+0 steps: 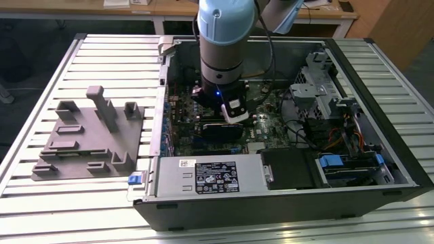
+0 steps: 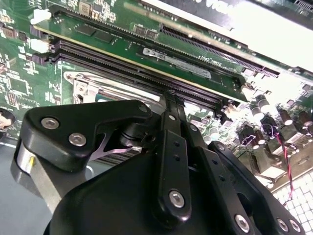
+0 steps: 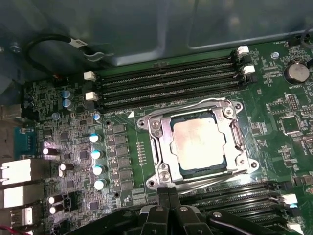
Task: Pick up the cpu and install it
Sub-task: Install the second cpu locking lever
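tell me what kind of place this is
Probably a robotics lab or test bench for PC assembly. An open computer case lies on a slatted metal table, a grey fixture beside it, desks behind. The gripper hangs over the motherboard, near the cpu sitting in its socket.

grey plastic fixture (image 1: 85, 140); open computer case (image 1: 285, 198), slatted table (image 1: 40, 213)

Arm (image 1: 220, 46) hangs upright, wrist pointing down; gripper (image 3: 168, 193) — fingers (image 2: 171, 122) pressed together, holding nothing.

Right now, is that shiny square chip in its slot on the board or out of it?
In. The cpu lies flat inside the metal socket frame on the motherboard.
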`<state>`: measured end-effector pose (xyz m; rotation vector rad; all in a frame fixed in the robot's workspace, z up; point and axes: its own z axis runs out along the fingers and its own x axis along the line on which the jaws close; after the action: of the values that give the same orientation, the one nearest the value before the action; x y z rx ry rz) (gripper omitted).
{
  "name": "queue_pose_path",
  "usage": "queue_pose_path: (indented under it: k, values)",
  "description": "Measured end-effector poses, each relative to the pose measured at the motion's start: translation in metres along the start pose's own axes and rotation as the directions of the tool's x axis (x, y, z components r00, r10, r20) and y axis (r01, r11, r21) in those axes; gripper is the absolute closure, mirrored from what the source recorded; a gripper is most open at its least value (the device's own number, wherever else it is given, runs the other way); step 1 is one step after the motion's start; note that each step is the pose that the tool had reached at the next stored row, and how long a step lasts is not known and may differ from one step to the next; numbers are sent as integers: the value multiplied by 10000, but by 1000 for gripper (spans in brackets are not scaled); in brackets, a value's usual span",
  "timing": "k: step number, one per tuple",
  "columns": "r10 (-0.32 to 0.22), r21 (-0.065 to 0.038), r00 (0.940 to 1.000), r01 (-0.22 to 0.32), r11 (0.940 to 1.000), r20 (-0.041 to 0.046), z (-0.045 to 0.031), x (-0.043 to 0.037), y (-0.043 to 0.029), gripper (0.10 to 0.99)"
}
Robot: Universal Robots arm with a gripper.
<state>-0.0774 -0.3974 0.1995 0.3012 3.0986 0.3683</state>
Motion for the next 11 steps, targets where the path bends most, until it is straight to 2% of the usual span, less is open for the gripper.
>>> queue_pose_path:
  k: [2, 5, 11]
  values:
    - [3, -102, 10000, -4, 9999, -20, 4, 8, -2, 980]
    - [6, -183, 10000, -7, 9998, -35, 10, 22, -6, 980]
    - [8, -267, 10000, -9, 9996, -52, 33, 40, -15, 980]
